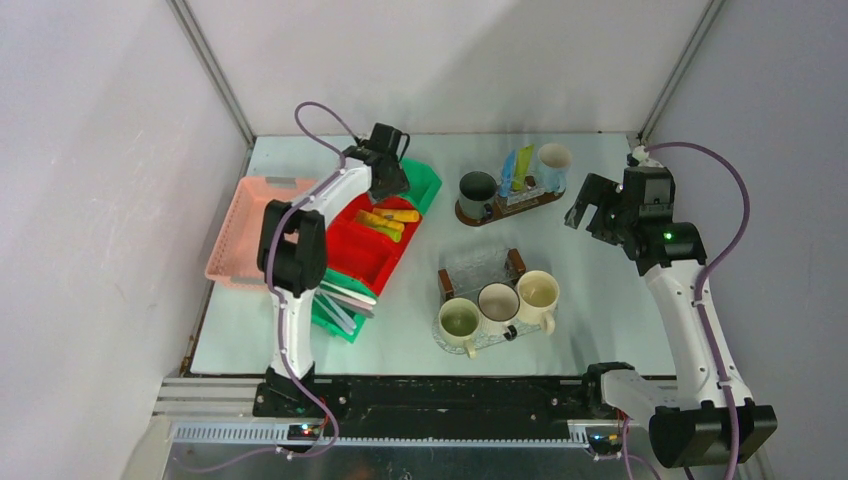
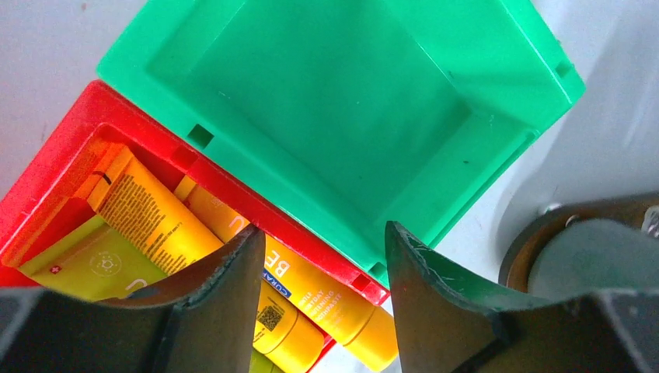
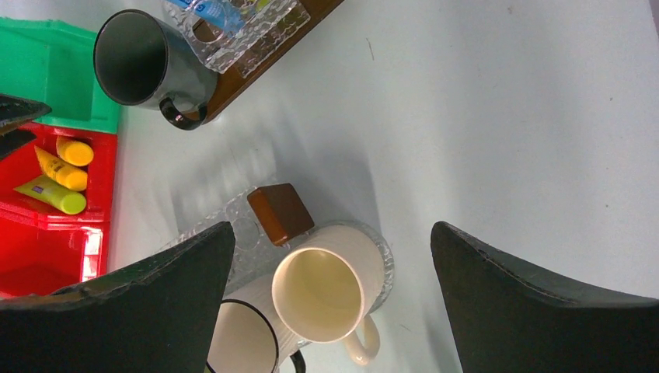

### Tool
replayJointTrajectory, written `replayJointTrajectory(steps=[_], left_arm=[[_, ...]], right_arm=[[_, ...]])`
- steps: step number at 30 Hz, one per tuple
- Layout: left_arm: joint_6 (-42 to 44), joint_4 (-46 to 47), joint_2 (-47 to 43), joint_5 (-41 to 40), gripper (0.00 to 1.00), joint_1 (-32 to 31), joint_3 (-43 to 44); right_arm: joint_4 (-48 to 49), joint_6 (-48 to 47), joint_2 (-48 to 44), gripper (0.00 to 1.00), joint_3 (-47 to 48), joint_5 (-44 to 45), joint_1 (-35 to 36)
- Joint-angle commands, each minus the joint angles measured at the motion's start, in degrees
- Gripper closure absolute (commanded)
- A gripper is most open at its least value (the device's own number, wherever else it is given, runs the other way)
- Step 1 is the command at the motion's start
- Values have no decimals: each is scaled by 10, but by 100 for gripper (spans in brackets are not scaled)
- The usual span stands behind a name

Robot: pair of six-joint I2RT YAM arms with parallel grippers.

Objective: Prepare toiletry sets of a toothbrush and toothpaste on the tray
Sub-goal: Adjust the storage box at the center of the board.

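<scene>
The small orange and yellow squeeze tubes of toothpaste [image 2: 155, 214] lie loose in the red plastic bin [image 2: 74, 144], with the left gripper [image 2: 322, 231] just above them, jaws apart and gripping nothing. The step looks like fetching a tube for the clear ribbed tray [image 1: 480, 262] holding three pale ceramic mugs [image 1: 497, 305]. Next, the gripper should lower squarely over one tube and close across its width, while the right gripper [image 3: 332, 227] hangs wide open and empty above bare table to the right of that tray.

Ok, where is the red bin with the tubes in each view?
Top view: red bin, left of centre.
Left wrist: lower left.
Right wrist: left edge.
Shared landmark: the green bin butting against it.
</scene>
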Motion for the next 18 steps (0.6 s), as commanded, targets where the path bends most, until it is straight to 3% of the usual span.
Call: replayJointTrajectory(steps=[1, 8, 12, 15, 18], left_arm=[[97, -8, -46, 23, 63, -9, -45], [176, -11, -90, -1, 64, -9, -85], [188, -16, -109, -21, 52, -1, -91], [169, -19, -126, -18, 33, 4, -83], [142, -31, -144, -17, 25, 4, -72]], right_arm=[[6, -5, 0, 1, 2, -5, 1], [6, -3, 5, 1, 2, -12, 1], [7, -3, 6, 1, 2, -28, 2], [8, -2, 6, 1, 2, -34, 2], [8, -2, 4, 1, 2, -38, 3]])
